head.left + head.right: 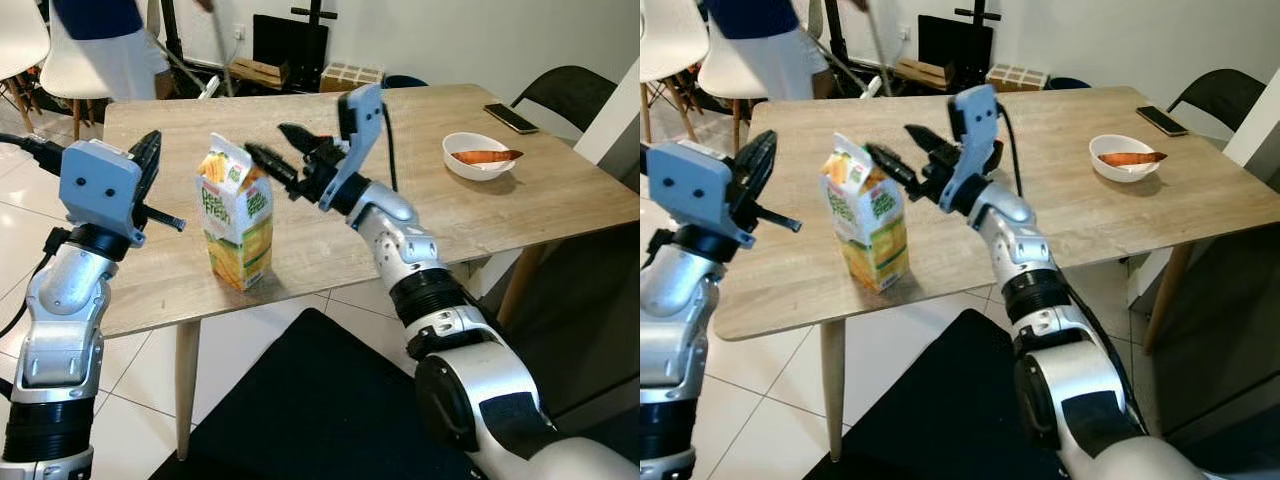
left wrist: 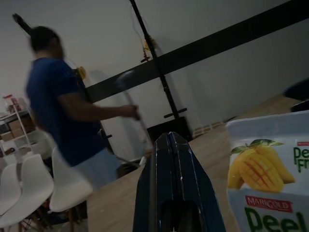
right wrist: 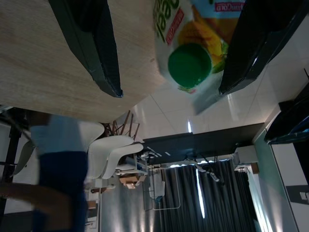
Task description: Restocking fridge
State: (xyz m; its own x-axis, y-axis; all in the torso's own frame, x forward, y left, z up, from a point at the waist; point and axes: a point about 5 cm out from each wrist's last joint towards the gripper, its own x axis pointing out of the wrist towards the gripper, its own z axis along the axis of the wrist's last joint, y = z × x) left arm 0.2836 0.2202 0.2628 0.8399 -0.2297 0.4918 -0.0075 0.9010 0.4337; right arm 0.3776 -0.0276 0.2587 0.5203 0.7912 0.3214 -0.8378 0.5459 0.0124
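Reaching: the right gripper (image 1: 272, 143) is out over the wooden table (image 1: 560, 190) at centre frame in the left eye view, level with the gabled top of the mango juice carton (image 1: 238, 213).
Foreground: a black mat (image 1: 320, 410) fills the lower middle of the frame, with white floor tiles to its left under the table edge.
Carton place: it stands upright near the table's front edge, centre-left of the frame, long axis vertical, printed face turned toward the camera.
Right jaws: spread wide, two black fingers (image 3: 91, 43) apart; in the right wrist view the carton's green cap (image 3: 189, 65) sits in the gap between them, closer to one finger than the other.
Key relation: the carton lies straight ahead of the right jaws and just beside the fingertips; I cannot tell whether the nearer finger touches the top.
Left gripper (image 1: 150, 160): raised at the left of the frame, pointing over the table, apart from the carton; its fingers look pressed together in the left wrist view.
Nearer arm: the right, by my reading, so the grasp is likely its job.
Next move, as a judgement: push forward until the fingers straddle the body below the gable, then close.
Risk: a tall carton near the edge could tip if nudged high.
Further back: a white bowl (image 1: 478, 155) and a phone (image 1: 511, 117) at upper right.
Farthest: a person in a blue top (image 1: 95, 15) beside white chairs (image 1: 20, 40), upper left.
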